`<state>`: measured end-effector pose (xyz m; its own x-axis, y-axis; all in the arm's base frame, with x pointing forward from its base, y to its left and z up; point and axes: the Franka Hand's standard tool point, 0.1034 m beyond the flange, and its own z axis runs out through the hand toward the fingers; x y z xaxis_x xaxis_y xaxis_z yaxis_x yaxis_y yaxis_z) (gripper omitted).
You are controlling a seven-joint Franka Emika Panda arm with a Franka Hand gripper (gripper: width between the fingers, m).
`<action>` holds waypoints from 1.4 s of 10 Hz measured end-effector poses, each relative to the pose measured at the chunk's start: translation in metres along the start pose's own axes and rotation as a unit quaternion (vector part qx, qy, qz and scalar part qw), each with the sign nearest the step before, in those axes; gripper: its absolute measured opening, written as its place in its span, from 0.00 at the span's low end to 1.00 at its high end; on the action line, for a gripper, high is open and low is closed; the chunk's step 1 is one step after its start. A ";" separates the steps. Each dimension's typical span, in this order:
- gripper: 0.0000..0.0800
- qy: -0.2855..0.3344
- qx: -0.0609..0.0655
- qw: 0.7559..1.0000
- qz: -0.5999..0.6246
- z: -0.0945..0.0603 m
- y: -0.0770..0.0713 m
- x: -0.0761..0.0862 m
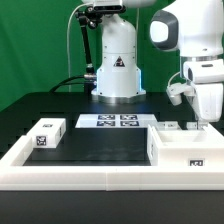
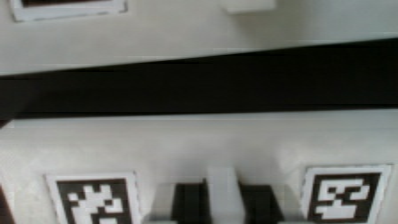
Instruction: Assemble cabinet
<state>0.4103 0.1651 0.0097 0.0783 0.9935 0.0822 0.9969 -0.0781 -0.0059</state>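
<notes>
The cabinet (image 1: 183, 150) is a white boxy body with a tag on its front, standing at the exterior view's right, against the table's raised rim. My gripper (image 1: 200, 122) has come straight down onto a separate white tagged piece behind it. In the wrist view the two dark fingers (image 2: 187, 203) press from both sides on the thin white handle of that piece (image 2: 196, 145), between two square tags. The gripper (image 2: 222, 197) is shut on that handle. The cabinet rests on the table.
A small white tagged block (image 1: 47, 133) sits at the exterior view's left. The marker board (image 1: 113, 121) lies at the back middle, before the robot's base (image 1: 116, 70). A low white rim (image 1: 60, 170) edges the black table (image 1: 100, 145).
</notes>
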 end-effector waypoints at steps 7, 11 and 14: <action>0.09 -0.017 -0.008 1.000 0.001 -0.031 0.011 -0.011; 0.09 -0.021 -0.013 1.000 -0.002 -0.042 0.023 -0.029; 0.09 -0.021 -0.012 1.000 -0.001 -0.042 0.023 -0.030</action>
<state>0.4305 0.1297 0.0485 0.0774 0.9962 0.0395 0.9968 -0.0781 0.0175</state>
